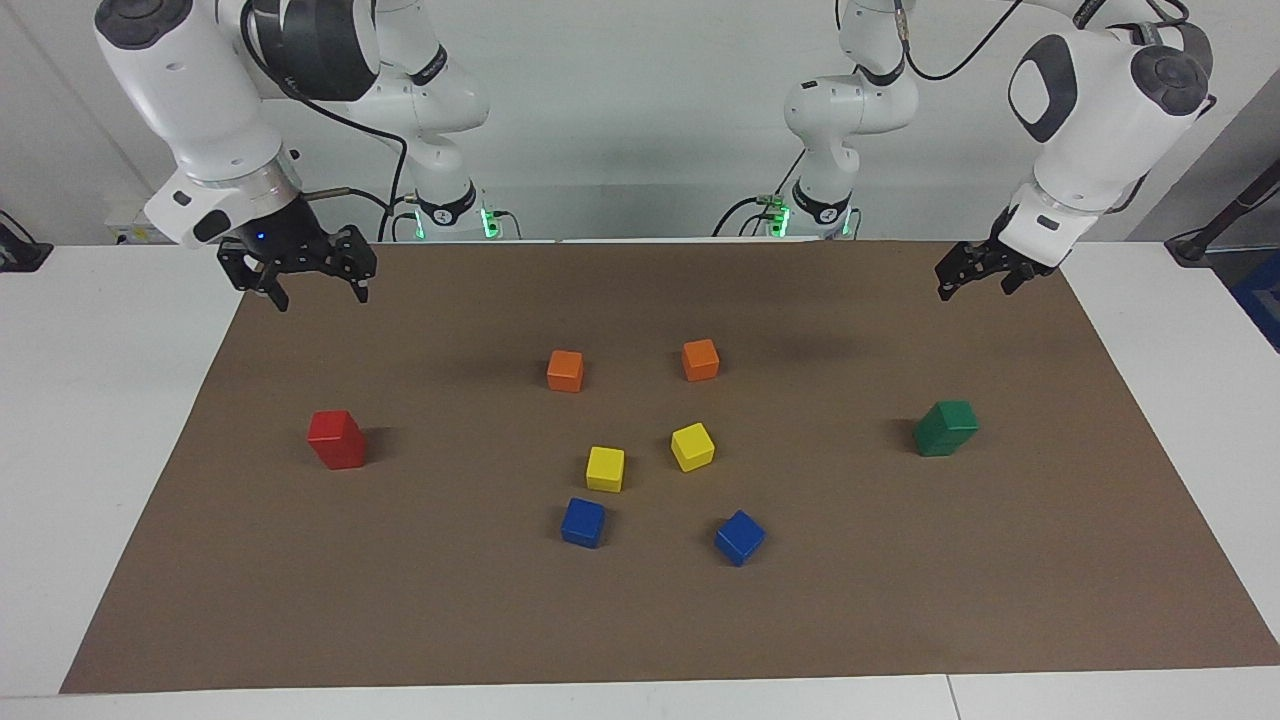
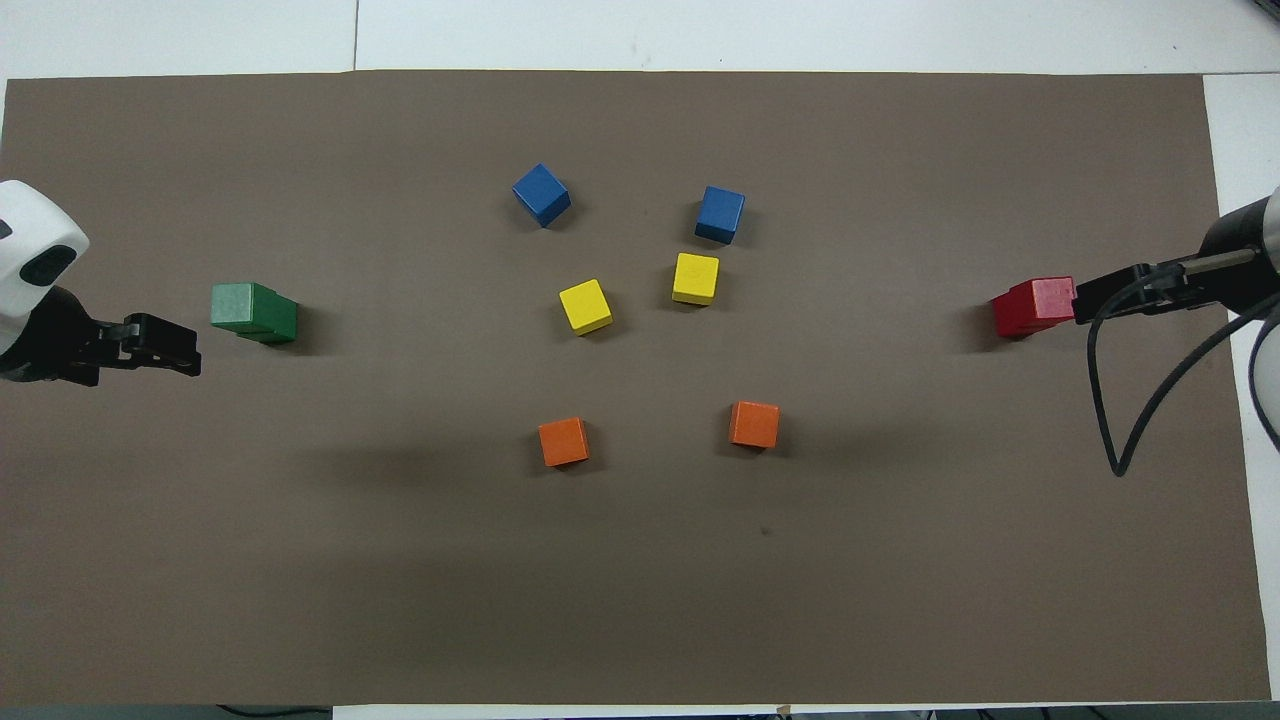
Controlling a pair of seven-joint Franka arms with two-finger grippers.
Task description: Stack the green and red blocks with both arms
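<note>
Facing view: two red blocks (image 1: pixel 337 439) are seen stacked one on the other toward the right arm's end of the worktop (image 1: pixel 100 400), and two green blocks (image 1: pixel 944 428) are stacked likewise toward the left arm's end, the upper green block being set slightly askew on the lower. Both stacks are stood on the brown mat (image 1: pixel 400 600) and are touched by neither arm. The right gripper (image 1: pixel 318 290) is held in the air over the mat's end near the red stack, with its jaws set wide apart and nothing between them. The left gripper (image 1: pixel 975 278) is held over the mat's end near the green stack; its jaws appear to be parted and empty, though this is seen only edge-on. Between the two stacks, two orange cubes (image 1: pixel 565 370), two yellow cubes (image 1: pixel 605 468) and two blue cubes (image 1: pixel 583 522) are laid singly.
</note>
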